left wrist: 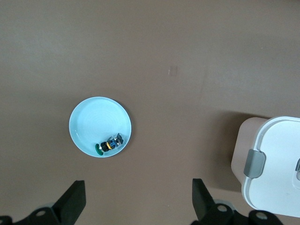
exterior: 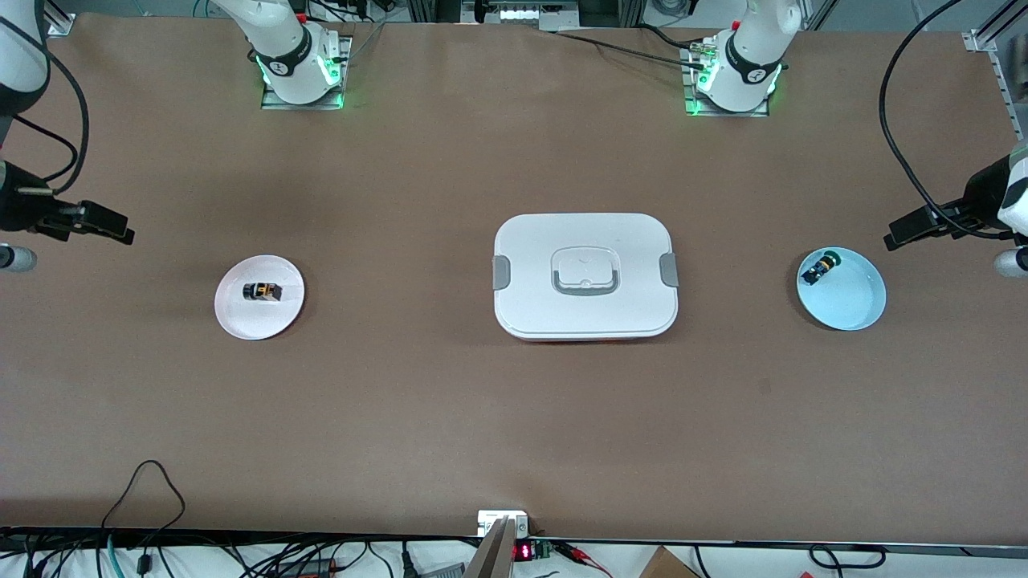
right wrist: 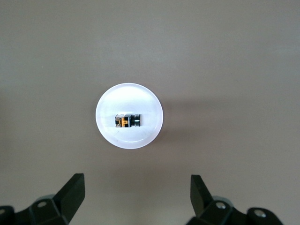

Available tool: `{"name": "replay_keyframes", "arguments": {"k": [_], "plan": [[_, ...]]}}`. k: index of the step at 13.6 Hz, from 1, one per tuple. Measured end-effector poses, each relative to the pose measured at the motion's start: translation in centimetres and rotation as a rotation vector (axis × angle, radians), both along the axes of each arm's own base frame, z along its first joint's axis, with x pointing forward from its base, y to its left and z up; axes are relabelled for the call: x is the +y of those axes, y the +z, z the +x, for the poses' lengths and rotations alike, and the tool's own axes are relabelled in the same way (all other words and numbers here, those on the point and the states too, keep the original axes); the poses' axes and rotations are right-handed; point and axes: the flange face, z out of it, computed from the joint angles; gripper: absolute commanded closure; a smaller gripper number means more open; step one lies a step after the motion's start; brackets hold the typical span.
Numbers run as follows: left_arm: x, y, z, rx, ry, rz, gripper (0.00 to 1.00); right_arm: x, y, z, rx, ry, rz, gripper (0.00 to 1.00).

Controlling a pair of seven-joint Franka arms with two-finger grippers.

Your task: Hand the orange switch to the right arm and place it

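The white lidded box lies nearest the front camera of all the things on the brown table, its lower edge reaching a little lower than either plate. It is shut, with one grey clasp at each end and a grey-edged handle recess in the middle of the lid; no writing can be read on it.

The orange switch lies on its side in the middle of the white plate, toward the right arm's end of the table, well apart from the box. In the right wrist view the switch shows as a small black block with an orange side, resting on the plate. No label can be read on it.

The right gripper hangs in the air at that end of the table, beside the white plate, its two fingers spread wide and holding nothing.

Toward the left arm's end sits one pale blue plate, with one small black part with a green cap lying near its rim. The left gripper hangs over the table beside the blue plate, fingers wide apart and bare; the capped part and a corner of the box show below it.

In count: two plates, one box, two small parts, two arms.
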Motion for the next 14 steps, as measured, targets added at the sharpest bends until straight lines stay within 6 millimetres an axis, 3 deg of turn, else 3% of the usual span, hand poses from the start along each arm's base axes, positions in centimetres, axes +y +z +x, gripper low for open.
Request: {"name": "replay_keyframes", "arguments": {"k": [4, 14], "plan": [[0.0, 0.0, 0.0, 0.000, 0.000, 0.000, 0.00, 0.4, 1.6, -0.8, -0.026, 0.008, 0.002, 0.00], [0.0, 0.0, 0.0, 0.000, 0.000, 0.000, 0.00, 1.4, 1.6, -0.7, -0.027, 0.025, 0.003, 0.00]]}}
